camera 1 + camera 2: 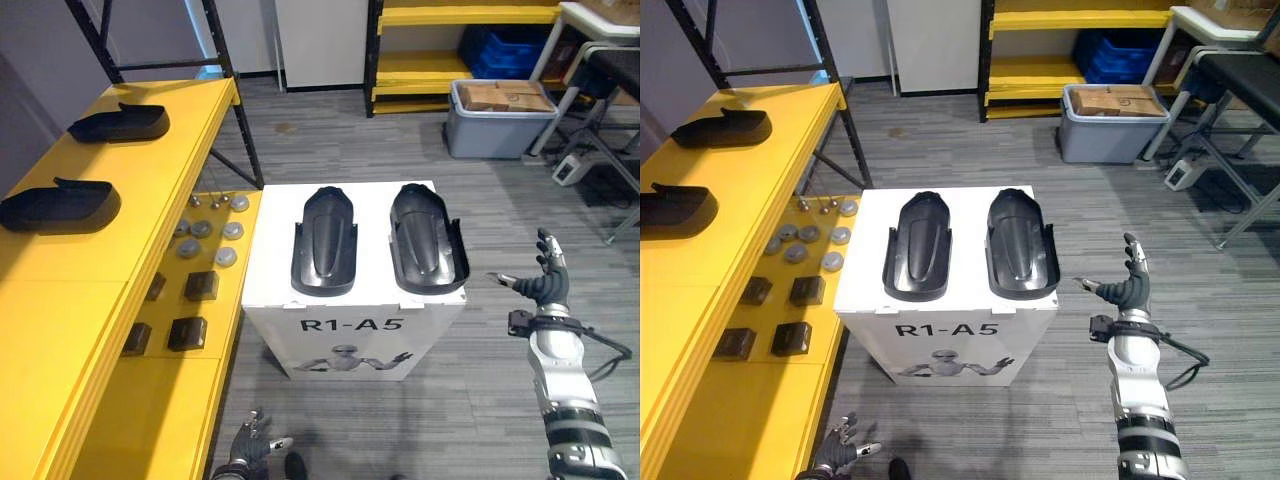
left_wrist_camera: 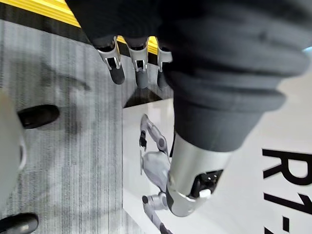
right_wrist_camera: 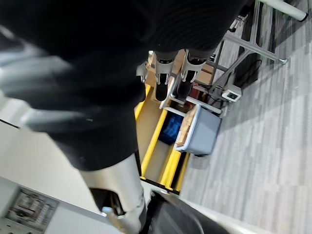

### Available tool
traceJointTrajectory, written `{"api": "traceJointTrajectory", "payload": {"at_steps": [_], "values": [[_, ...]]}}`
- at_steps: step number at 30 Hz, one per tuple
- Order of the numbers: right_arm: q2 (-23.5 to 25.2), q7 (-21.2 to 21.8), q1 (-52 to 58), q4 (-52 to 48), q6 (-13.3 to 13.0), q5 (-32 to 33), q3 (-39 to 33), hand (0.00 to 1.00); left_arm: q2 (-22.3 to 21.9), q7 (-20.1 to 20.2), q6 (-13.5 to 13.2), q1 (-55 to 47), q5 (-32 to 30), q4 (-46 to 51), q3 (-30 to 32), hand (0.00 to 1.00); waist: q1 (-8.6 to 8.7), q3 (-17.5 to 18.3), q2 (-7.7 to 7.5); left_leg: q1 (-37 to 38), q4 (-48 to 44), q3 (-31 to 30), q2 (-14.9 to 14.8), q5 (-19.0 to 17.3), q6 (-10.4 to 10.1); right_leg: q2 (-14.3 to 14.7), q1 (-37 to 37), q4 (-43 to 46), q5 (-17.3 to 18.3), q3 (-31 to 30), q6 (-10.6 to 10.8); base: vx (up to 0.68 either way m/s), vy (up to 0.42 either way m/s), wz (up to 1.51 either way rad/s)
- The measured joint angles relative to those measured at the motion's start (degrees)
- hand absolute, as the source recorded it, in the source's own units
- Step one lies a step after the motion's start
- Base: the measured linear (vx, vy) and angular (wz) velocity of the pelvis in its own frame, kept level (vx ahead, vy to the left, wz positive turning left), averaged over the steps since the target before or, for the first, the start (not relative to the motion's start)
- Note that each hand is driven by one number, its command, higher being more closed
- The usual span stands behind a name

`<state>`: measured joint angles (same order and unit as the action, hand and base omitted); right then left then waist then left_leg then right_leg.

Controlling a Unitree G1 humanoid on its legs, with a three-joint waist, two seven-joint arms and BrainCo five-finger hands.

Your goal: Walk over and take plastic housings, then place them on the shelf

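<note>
Left housing [image 1: 323, 243] and right housing [image 1: 428, 240] lie on the box [image 1: 272, 250], near the empty right hand [image 1: 545, 281], fingers spread; left hand [image 1: 250, 445] hangs low, relaxed; shelf [image 1: 150, 175] to the left

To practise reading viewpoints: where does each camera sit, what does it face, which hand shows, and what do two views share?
Left eye view: head, looking down at two plastic housings on a white box, yellow shelf left; left hand and right hand show.
Right eye view: beside it, same scene.
Left wrist view: along left hand's fingers, toward the box's side.
Right wrist view: along right hand, toward a grey bin.
Shared: eye views show that bin too.
</note>
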<state>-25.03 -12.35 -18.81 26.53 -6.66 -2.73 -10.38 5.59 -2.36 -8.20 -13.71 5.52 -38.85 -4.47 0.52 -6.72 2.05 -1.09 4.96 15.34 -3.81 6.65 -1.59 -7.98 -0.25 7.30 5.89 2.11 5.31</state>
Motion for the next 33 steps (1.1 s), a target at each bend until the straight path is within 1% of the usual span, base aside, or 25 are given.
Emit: {"api": "traceJointTrajectory", "payload": {"at_steps": [5, 8, 11, 12, 15, 21, 22, 27, 33], "values": [[0.12, -2.74, -7.71, 6.96, 2.68, -2.70, 0.33, 0.00, -0.60, -1.00, -0.04, 0.23, 0.10, -0.09, -0.47, 0.00, -0.67, -2.14, 0.75, -1.34, 0.03, -1.71, 0.57, 0.68, 0.55, -0.21, 0.10, -1.65, -0.05, 0.37, 0.09, -0.03, 0.021, 0.11], [0.29, -4.60, -12.11, 12.12, 4.05, -4.57, 0.33, 0.00, -0.67, -1.69, -0.09, 0.34, 0.43, -0.10, -0.48, 0.00, -1.03, -2.96, 0.83, -1.70, 0.02, -2.34, 0.73, 0.77, 0.61, -0.30, 0.12, -1.81, -0.14, 0.80, 0.14, 0.01, 0.008, 0.10], [0.32, -5.17, -16.18, 16.03, 4.92, -6.10, 0.31, 0.00, -0.70, -2.26, -0.13, 0.53, 1.53, -0.09, -0.53, 0.00, -1.34, -4.12, 1.06, -2.02, 0.02, -2.85, 0.73, 0.79, 0.60, -0.29, 0.11, -2.01, -0.51, 1.38, 0.08, 0.03, 0.003, 0.08], [0.32, -5.64, -18.58, 18.50, 5.47, -6.35, 0.26, 0.00, -0.79, -2.34, -0.14, 0.54, 2.08, -0.09, -0.62, 0.00, -1.35, -4.46, 1.34, -2.36, 0.01, -3.09, 0.71, 0.81, 0.60, -0.26, 0.02, -2.24, -0.92, 1.64, 0.18, 0.04, 0.003, 0.08], [0.57, -6.41, -24.05, 23.81, 5.86, -6.84, 0.30, 0.00, -0.85, -3.00, -0.30, 0.61, 2.33, -0.04, -1.59, 0.00, -1.56, -5.46, 1.70, -3.47, -0.01, -3.16, 0.71, 0.86, 0.64, -0.20, -0.70, -2.62, -1.48, 1.71, 0.13, 0.05, 0.005, 0.03], [0.64, -6.32, -29.64, 29.14, 6.15, -6.88, 0.30, 0.00, -0.92, -4.71, -0.77, 1.82, 3.73, 0.05, -1.60, 0.00, -1.50, -7.31, 1.80, -3.62, -0.01, -3.16, 0.37, 0.91, 0.58, 0.07, -0.87, -2.74, -2.02, 1.64, -0.35, 0.03, 0.001, -0.02], [0.68, -5.97, -31.14, 30.47, 6.28, -7.20, 0.29, 1.00, -0.96, -4.87, -0.87, 2.82, 4.46, 0.02, -1.69, 0.00, -1.43, -8.04, 1.76, -3.64, -0.01, -3.16, 0.24, 1.02, 0.43, 0.18, -0.89, -2.79, -2.26, 1.63, -0.37, -0.01, 0.002, -0.03], [0.66, -5.39, -33.22, 33.02, 6.92, -9.93, -0.60, 1.00, -1.22, -4.98, -1.28, 5.13, 4.47, -0.71, -2.75, 0.00, -1.37, -9.21, 1.71, -3.77, 0.01, -3.12, 0.13, 1.29, 0.22, 0.21, -1.25, -2.79, -2.93, 1.46, -0.13, -0.04, 0.014, -0.03], [0.08, -5.12, -32.61, 33.36, 7.75, -11.44, -1.46, 1.00, -0.88, -4.97, -1.24, 5.47, 4.49, -1.42, -2.62, 0.00, -1.33, -9.98, 1.34, -3.72, 0.27, -2.94, 0.09, 1.43, 0.07, 0.20, -1.26, -3.16, -2.96, 1.39, -0.08, -0.05, 0.014, -0.03]]}}
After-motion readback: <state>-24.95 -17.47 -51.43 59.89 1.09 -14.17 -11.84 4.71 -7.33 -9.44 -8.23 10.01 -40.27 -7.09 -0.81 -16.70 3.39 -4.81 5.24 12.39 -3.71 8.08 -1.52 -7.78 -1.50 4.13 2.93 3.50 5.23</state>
